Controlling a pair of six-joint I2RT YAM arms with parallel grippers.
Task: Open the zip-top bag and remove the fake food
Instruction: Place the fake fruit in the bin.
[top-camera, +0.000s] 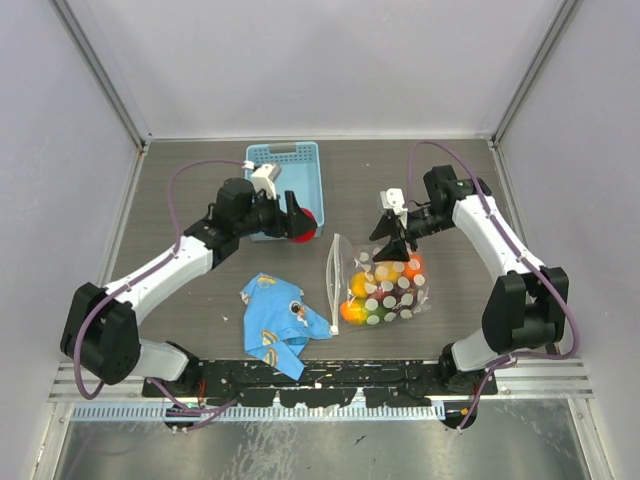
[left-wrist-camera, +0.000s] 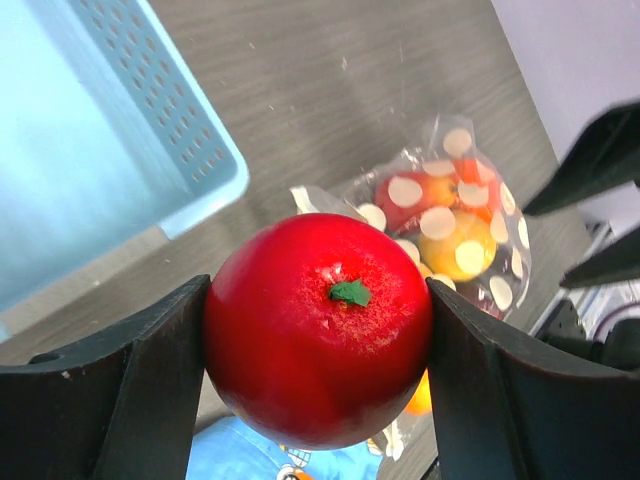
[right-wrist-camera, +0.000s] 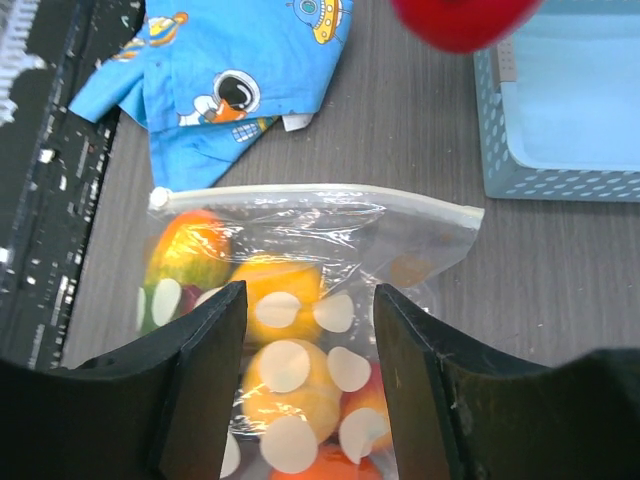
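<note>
My left gripper (top-camera: 301, 223) is shut on a glossy red fake fruit (left-wrist-camera: 320, 325) with a small green leaf, held just off the blue basket's near right corner. The same red fruit (right-wrist-camera: 460, 20) shows at the top edge of the right wrist view. The zip-top bag (top-camera: 388, 292) lies on the table, clear with white dots, its white zip strip (top-camera: 333, 285) facing left. Orange, yellow, green and red fake food (right-wrist-camera: 285, 290) fills it. My right gripper (top-camera: 391, 243) hangs open over the bag's far end with nothing between its fingers (right-wrist-camera: 205, 350).
The light blue slotted basket (top-camera: 285, 180) stands at the back, left of centre. A blue cartoon-print cloth (top-camera: 278, 322) lies crumpled to the left of the bag, near the front rail (top-camera: 320, 385). Grey walls close in the table on three sides.
</note>
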